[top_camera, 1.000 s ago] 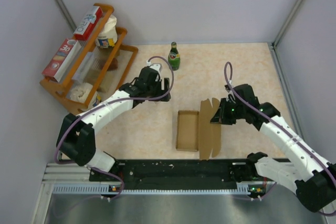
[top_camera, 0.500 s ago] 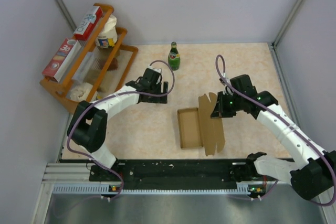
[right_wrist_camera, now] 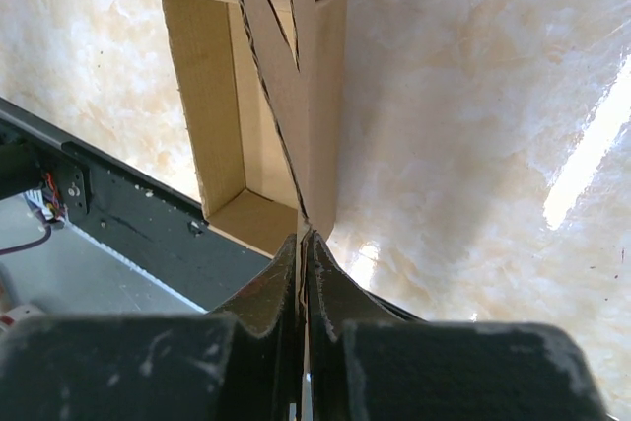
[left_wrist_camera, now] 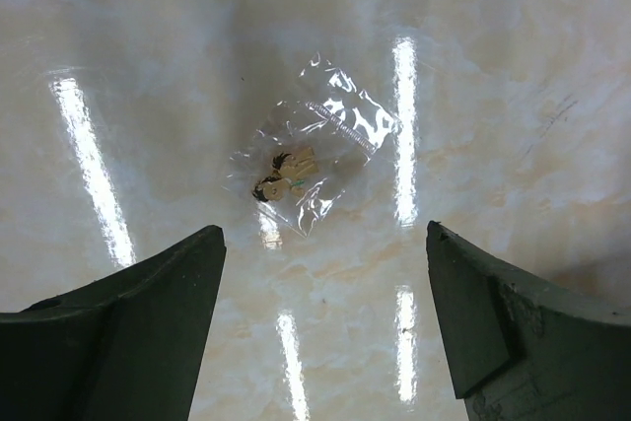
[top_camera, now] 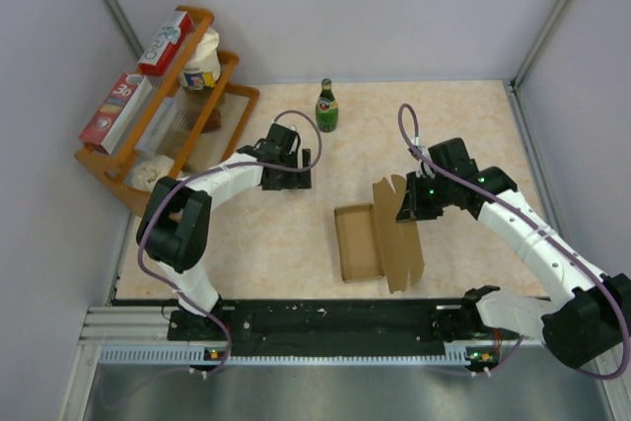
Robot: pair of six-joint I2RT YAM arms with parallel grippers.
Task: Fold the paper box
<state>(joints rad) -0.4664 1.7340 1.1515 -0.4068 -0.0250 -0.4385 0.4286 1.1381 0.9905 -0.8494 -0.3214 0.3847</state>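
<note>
One paper box [top_camera: 357, 244]: tray open, lid flap upright, pinched by right gripper [right_wrist_camera: 304, 244]. Left gripper [left_wrist_camera: 323, 234] spread wide above clear bag [left_wrist_camera: 311, 160] holding small trinket.

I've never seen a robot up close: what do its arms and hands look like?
The left arm and right arm are slim white tubes with chunky black joints, each trailed by a looping purple cable. Small green lights glow near the right arm's wrist. The left hand and right hand each end in two dark, wedge-shaped fingers.
</note>
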